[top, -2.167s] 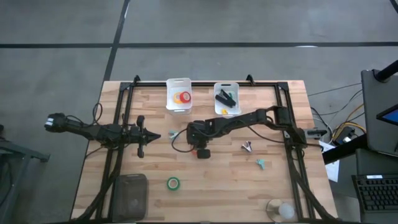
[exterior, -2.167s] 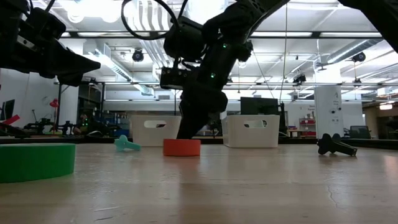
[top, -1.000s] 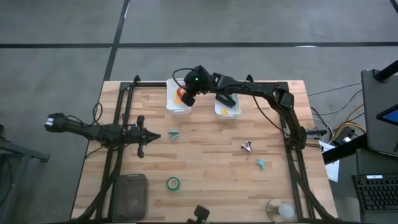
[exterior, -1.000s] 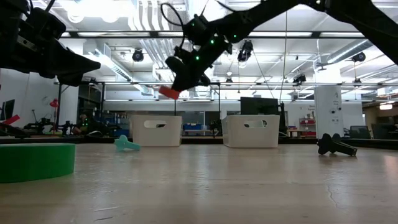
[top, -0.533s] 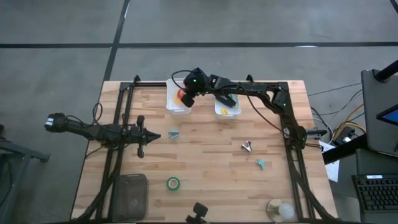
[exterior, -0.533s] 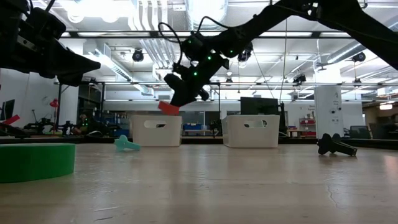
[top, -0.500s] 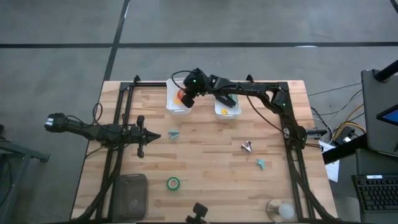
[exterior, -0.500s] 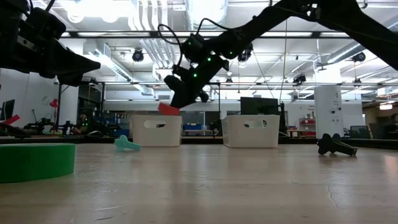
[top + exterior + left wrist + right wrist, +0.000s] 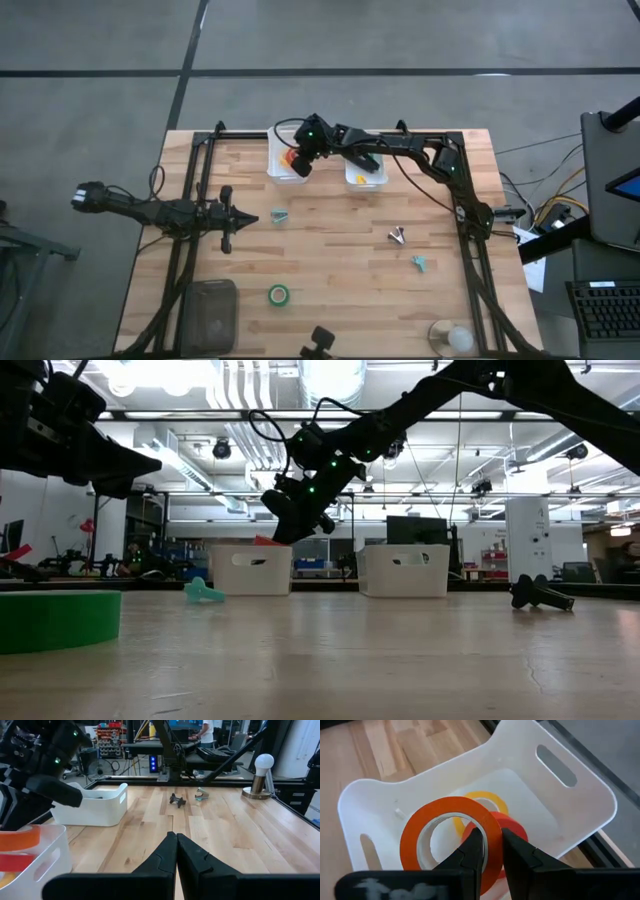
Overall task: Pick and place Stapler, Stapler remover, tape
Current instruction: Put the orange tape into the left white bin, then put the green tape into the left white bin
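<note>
Right tool holds orange tape over the white bin

The right tool (image 9: 489, 851) pinches the orange tape (image 9: 449, 836) through its wall, one finger inside the ring; light, stiff and smooth, it likely grips best there (rim edges may slip). Below lie yellow and red rolls in the bin (image 9: 580, 805). Farther off, the left tool (image 9: 229, 214) waits shut above the bench (image 9: 340, 270).

Overhead straight down, table-level across, both wrist views sharing white bin (image 9: 560, 810)
</note>
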